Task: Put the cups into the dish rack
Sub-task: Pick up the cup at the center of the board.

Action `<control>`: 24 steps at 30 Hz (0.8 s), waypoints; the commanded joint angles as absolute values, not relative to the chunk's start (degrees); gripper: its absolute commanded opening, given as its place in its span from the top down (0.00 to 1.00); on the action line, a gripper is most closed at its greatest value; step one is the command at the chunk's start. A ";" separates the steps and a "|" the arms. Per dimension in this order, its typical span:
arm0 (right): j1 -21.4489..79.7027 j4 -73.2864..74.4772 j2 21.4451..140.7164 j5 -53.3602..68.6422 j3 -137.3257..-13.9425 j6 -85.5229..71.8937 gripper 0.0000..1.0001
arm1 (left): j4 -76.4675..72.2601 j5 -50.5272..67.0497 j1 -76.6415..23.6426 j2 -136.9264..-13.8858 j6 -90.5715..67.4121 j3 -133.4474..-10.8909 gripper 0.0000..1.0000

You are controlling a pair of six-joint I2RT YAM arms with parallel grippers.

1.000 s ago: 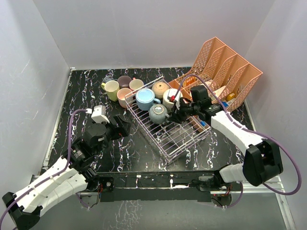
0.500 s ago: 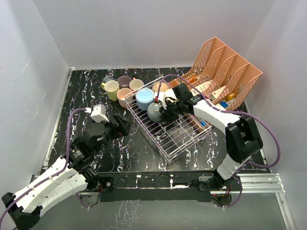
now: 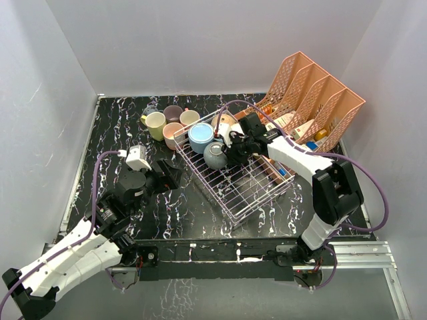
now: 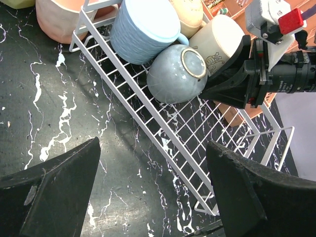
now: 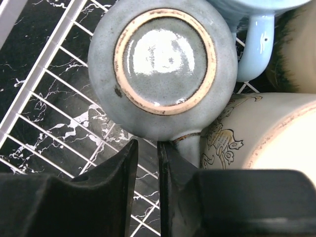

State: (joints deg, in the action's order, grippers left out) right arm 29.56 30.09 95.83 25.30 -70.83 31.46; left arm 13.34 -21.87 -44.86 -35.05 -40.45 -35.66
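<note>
Grey-blue mug (image 5: pixel 163 69), just beyond right tool (image 5: pixel 147 147)

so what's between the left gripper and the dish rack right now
Only a strip of bare black marbled tabletop; nothing stands on it between the left gripper and the dish rack. The top external view shows the gap.

A black table (image 3: pixel 133 127) veined with white fills the middle. Plain pale walls close it in: a back wall (image 3: pixel 200 47) at 12 o'clock, a left wall (image 3: pixel 40 120) at 9, a right wall (image 3: pixel 393 80) at 3. A metal rail (image 3: pixel 220 250) edges the table at 6. The light is soft and even, with faint shadows.
</note>
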 commanded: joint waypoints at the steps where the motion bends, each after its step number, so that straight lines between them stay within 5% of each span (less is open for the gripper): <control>1: 29.80 28.67 90.82 30.00 -72.27 34.24 0.73 | 13.49 -23.14 -44.91 -34.98 -37.81 -36.62 0.14; 14: 16.54 38.71 77.82 65.46 -69.83 42.76 0.59 | 13.45 -21.81 -42.14 -50.19 -22.06 -49.75 0.16; 24: 7.89 29.86 70.58 71.07 -62.50 36.63 0.54 | 13.90 15.61 -14.16 -73.72 -20.05 -65.66 0.24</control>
